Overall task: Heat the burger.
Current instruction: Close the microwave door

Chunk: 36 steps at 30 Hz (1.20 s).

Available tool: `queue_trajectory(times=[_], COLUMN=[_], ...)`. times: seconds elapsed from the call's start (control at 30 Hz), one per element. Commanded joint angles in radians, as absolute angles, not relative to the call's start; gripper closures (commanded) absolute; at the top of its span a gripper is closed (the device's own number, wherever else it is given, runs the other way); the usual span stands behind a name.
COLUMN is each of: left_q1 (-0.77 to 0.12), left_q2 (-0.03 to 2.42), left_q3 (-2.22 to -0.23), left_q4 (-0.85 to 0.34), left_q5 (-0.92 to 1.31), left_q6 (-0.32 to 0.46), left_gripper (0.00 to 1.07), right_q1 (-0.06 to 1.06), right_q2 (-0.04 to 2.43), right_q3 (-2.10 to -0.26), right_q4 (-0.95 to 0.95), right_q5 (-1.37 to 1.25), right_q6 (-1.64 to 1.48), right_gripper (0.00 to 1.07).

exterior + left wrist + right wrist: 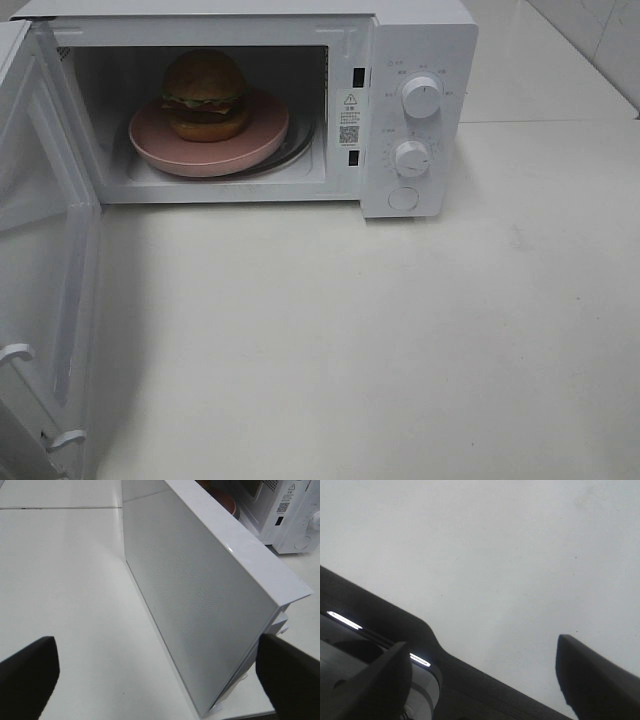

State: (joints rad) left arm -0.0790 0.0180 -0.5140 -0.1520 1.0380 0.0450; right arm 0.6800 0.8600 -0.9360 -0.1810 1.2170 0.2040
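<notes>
The burger [205, 93], a golden-brown bun with green lettuce at its side, sits on a pink plate [200, 157] inside the white microwave [420, 45]. The microwave door [40, 250] stands swung wide open at the left. No arm shows in the exterior high view. In the left wrist view my left gripper [157, 677] is open, its black fingers [27, 675] spread wide on either side of the door's [200, 580] free end. My right gripper [485, 677] is open over bare white table [495, 555], with nothing between its fingers.
The microwave's front panel carries two round knobs [420, 97] [411, 157] and a round button [403, 198]. White tabletop [380, 340] stretches in front of the microwave. A dark curved piece of machinery [380, 615] crosses the right wrist view beside the gripper.
</notes>
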Motion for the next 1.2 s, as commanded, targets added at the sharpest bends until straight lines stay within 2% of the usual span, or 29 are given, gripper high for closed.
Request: queue_trajectory(times=[0.03,0.07,0.13,0.2,0.33,0.4,0.6,0.77,1.0,1.2], left_q1=[-0.084,-0.084,-0.084,-0.084,-0.084,-0.084,-0.084,-0.084,-0.084,-0.084], left_q2=[0.019,0.019,0.019,0.019,0.019,0.019,0.019,0.019,0.019,0.019], left_q3=[-0.512,-0.512,-0.512,-0.512,-0.512,-0.512,-0.512,-0.512,-0.512,-0.512], left_q4=[-0.155,-0.155,-0.155,-0.155,-0.155,-0.155,-0.155,-0.155,-0.155,-0.155], left_q5=[1.032,1.032,1.032,1.032,1.032,1.032,1.032,1.032,1.032,1.032], left_q6=[0.042,0.042,0.042,0.042,0.042,0.042,0.042,0.042,0.042,0.042], left_gripper=[0.06,0.06,0.06,0.06,0.06,0.06,0.06,0.06,0.06,0.06], right_q1=[0.599,0.599,0.512,0.475,0.437,0.345,0.233,0.189,0.126,0.103], right_q2=[0.814,0.814,0.755,0.725,0.692,0.594,0.436,0.333,0.17,0.083], right_q3=[-0.931,-0.931,-0.931,-0.93,-0.92,-0.85,-0.731,-0.667,-0.556,-0.505], right_q4=[-0.186,-0.186,-0.183,-0.181,-0.182,-0.178,-0.17,-0.14,0.0,-0.02], right_q5=[1.252,1.252,1.251,1.251,1.242,1.212,1.176,1.11,1.019,1.035], right_q6=[0.185,0.185,0.156,0.144,0.138,0.129,0.101,0.063,-0.049,-0.044], right_gripper=[0.31,0.31,0.31,0.31,0.31,0.31,0.3,0.3,0.31,0.31])
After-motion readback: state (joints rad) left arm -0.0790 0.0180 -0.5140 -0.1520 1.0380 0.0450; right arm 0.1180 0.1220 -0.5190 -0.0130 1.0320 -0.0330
